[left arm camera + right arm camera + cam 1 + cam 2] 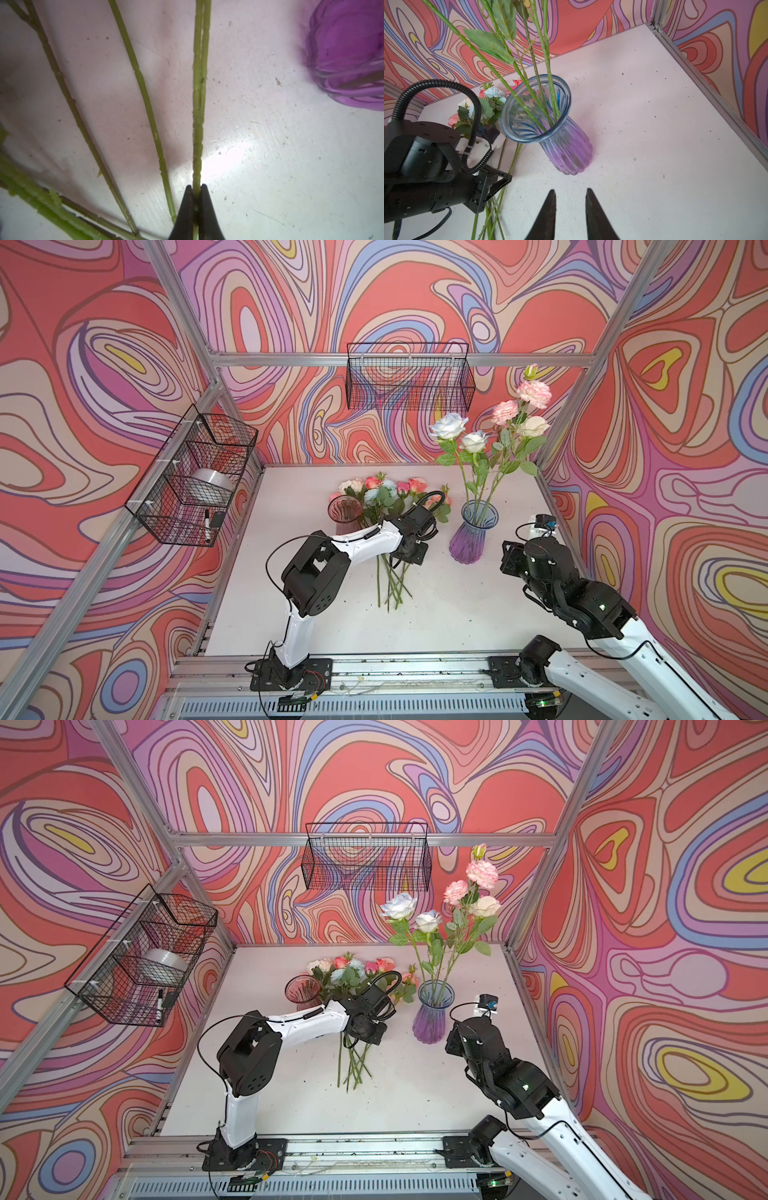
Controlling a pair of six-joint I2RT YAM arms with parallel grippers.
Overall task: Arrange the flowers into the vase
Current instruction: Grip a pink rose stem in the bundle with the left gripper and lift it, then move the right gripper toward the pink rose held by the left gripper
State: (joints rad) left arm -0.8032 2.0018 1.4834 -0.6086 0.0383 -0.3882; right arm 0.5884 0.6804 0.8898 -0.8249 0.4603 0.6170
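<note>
- Firmly, the left jaws were clenched on one green stem (197, 124) of the loose flowers (374, 483), low over the tabletop (457, 614).
- The right jaws stood parted with nothing between them, hanging above bare tabletop near the blue-and-purple vase (564, 145).
- That vase stood upright just right of centre in both top views and held several tall flowers (449, 425), pale blue, cream and pink.
- The loose flowers lay bunched at the centre of the frame, heads toward the back wall (415, 290) and stems fanned toward the front, under the left arm.
- A pink vase (345, 512) stood just left of that bunch.
- The tabletop was white and speckled with dark crumbs.
- Swirled coral, lilac and blue patterns covered the walls.
- A back basket (409, 404) of black wire hung at upper centre, and a side basket (195, 472) at mid left.
</note>
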